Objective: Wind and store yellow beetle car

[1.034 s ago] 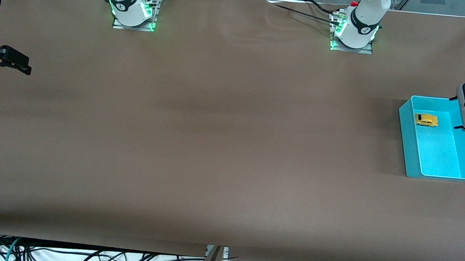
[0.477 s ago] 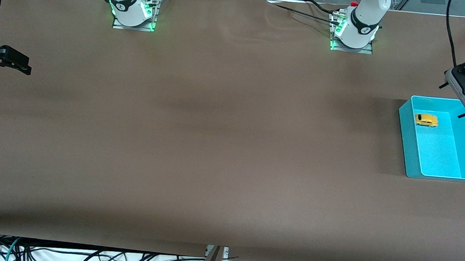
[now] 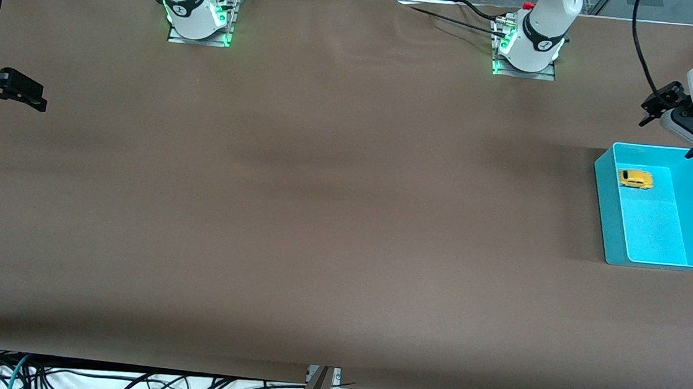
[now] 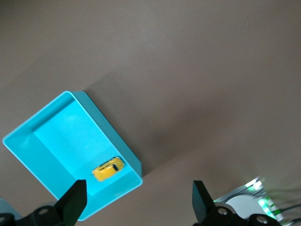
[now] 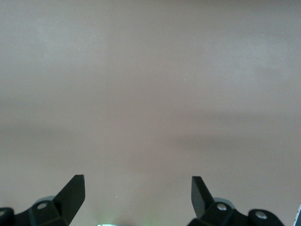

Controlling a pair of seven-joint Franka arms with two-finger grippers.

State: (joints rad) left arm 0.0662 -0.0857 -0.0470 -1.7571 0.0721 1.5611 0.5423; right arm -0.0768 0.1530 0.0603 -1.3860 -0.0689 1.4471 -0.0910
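A brown cloth covers the long worktop (image 3: 320, 217), with the two arm bases along its 12 o'clock edge in the front view and loose cables under its 6 o'clock edge. A teal bin (image 3: 607, 196) sits on the cloth toward the left arm's end of the worktop, at about 3 o'clock in the front view. The car (image 3: 635, 179) lies inside the bin, on the floor of the half farther from the front camera, close to the wall that faces the middle of the worktop; nothing touches it. The left tool (image 3: 690, 151) hangs over the bin's 12 o'clock corner, at the edge of the front view, and holds nothing. The left wrist view shows what the front view cannot: both its fingers (image 4: 75, 200) spread wide with bare air between them, the whole bin (image 4: 28, 141) below, and the car (image 4: 108, 169) lying slantwise near one long wall, about 7 o'clock in that picture. The right tool (image 3: 32, 99) waits over bare cloth at the right arm's end, at 9 o'clock in the front view, where it is seen only from the side. The right wrist view gives its state: fingers (image 5: 70, 193) spread apart, empty, with plain brown cloth under them.
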